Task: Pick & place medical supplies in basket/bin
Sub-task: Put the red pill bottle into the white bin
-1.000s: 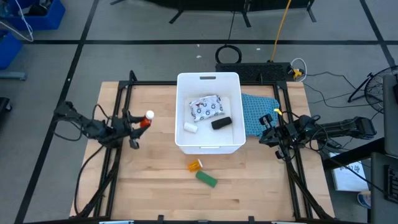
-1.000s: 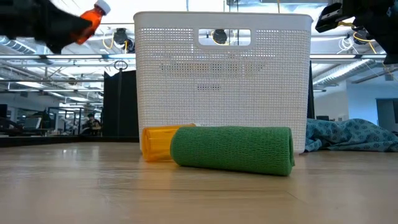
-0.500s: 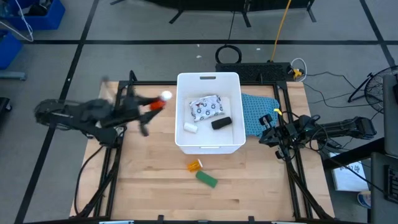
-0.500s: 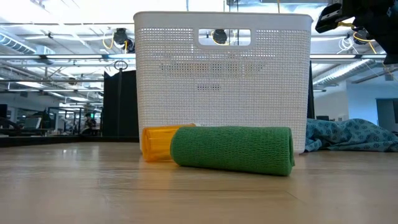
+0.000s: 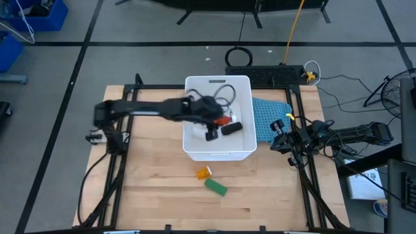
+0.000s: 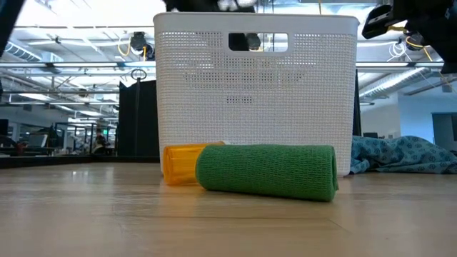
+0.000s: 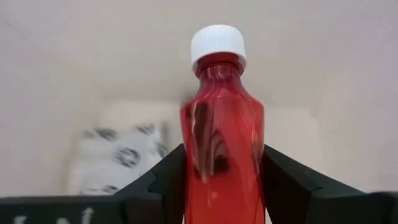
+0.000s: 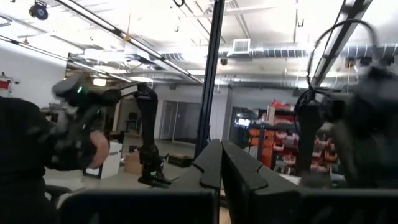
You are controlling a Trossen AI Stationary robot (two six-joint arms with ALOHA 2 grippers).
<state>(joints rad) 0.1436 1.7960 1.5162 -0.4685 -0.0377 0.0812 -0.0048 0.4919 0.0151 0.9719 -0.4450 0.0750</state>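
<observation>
Left gripper (image 7: 221,180) pinches the red plastic bottle with a white cap (image 7: 221,143) between its two dark fingers, right over the big white plastic tub (image 5: 195,148), likely so it can drop in. Inside lie the flat white spotted packet (image 7: 109,155) and the small black block (image 5: 232,129). Right gripper (image 5: 278,139) waits at the table's side, fingers pressed together. Green cloth roll (image 5: 216,187) and small orange vial (image 5: 204,173) sit on the wood in front of the tub, not yet picked.

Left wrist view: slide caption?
Left claw holds the red bottle, white cap forward, over the white bin.
</observation>
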